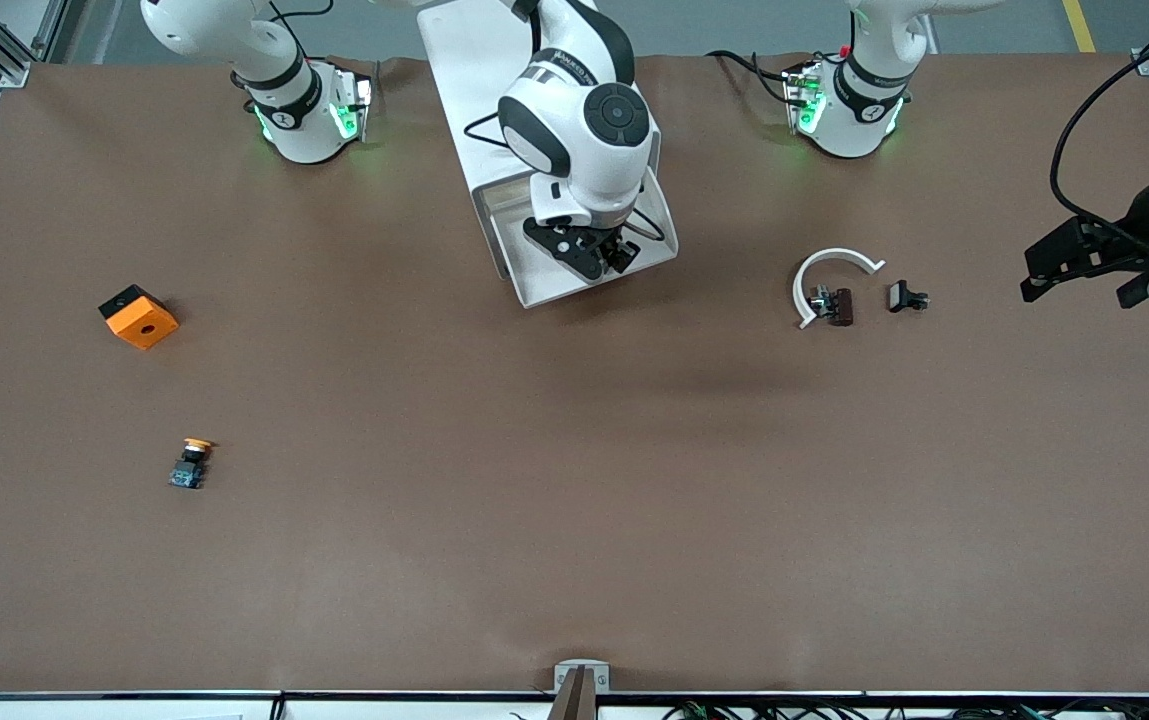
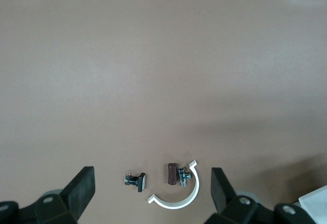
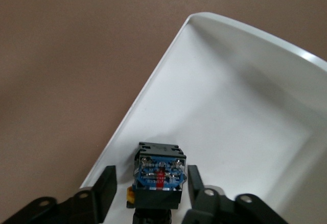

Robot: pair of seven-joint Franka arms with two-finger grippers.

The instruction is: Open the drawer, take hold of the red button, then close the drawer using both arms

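Observation:
The drawer [image 1: 534, 290] stands pulled out of the white cabinet [image 1: 464, 90] at the table's robot side. My right gripper [image 1: 594, 255] hangs low inside it. In the right wrist view the drawer's white floor [image 3: 230, 106] fills the right and lower part of the frame, and the button [image 3: 158, 175] lies on it with its bluish base facing the camera and its red cap hidden. My right gripper [image 3: 150, 175] is open, one finger on each side of the button, with gaps to it. My left gripper [image 1: 1079, 290] waits open and empty above the table at the left arm's end.
An orange cube with a hole [image 1: 139, 316] and an orange-yellow capped button [image 1: 191, 463] lie toward the right arm's end. A white curved clip [image 1: 829, 270], a brown part [image 1: 839, 306] and a small black part [image 1: 906, 297] lie under the left gripper [image 2: 151, 175].

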